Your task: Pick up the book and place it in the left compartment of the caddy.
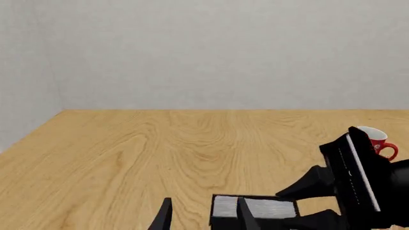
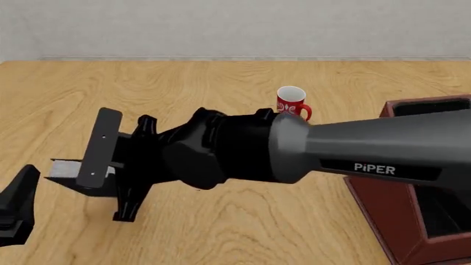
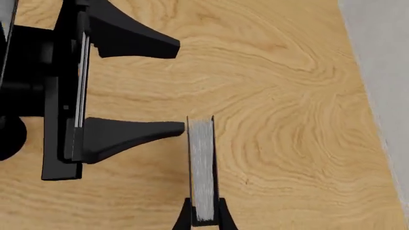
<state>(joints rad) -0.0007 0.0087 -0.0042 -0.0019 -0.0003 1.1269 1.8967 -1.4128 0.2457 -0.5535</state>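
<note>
The book (image 2: 65, 165) is black with a white page edge and stands on edge at the table's left front. It also shows in the left wrist view (image 1: 271, 207). My right arm (image 2: 243, 149) reaches across the table to it. My right gripper (image 3: 203, 218) has a finger tight against each cover of the book (image 3: 202, 163), and it shows side-on in the left wrist view (image 1: 289, 208). My left gripper (image 1: 204, 218) is open, with one fingertip (image 3: 179, 127) just off the book's end. The caddy (image 2: 383, 215) is at the right front, partly behind my right arm; I cannot tell its compartments apart.
A red-and-white mug (image 2: 290, 102) stands at mid-table behind the right arm, and it also shows in the left wrist view (image 1: 377, 140). The wooden table (image 2: 220, 237) runs back to a grey wall. One left finger (image 2: 21, 204) shows at the front view's left bottom corner.
</note>
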